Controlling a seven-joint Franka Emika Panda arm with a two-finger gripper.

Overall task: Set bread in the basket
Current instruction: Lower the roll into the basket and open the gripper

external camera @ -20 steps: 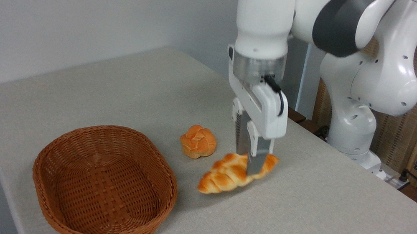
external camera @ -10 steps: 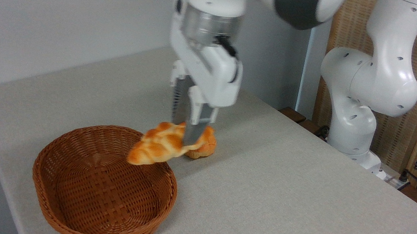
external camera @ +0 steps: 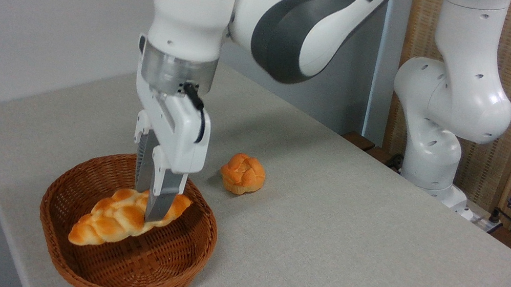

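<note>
Bread [external camera: 118, 218] in the fixed camera view is a long braided loaf, golden-orange with paler creases and pointed ends, tilted with its left tip lower. It hangs inside the oval brown wicker basket [external camera: 60, 256], over the woven floor, below the thick braided rim. The gripper [external camera: 148, 211] has its two fingers closed on the loaf near its right end. A small round knotted bun [external camera: 243, 174] sits on the grey table [external camera: 348, 242] just right of the basket.
</note>
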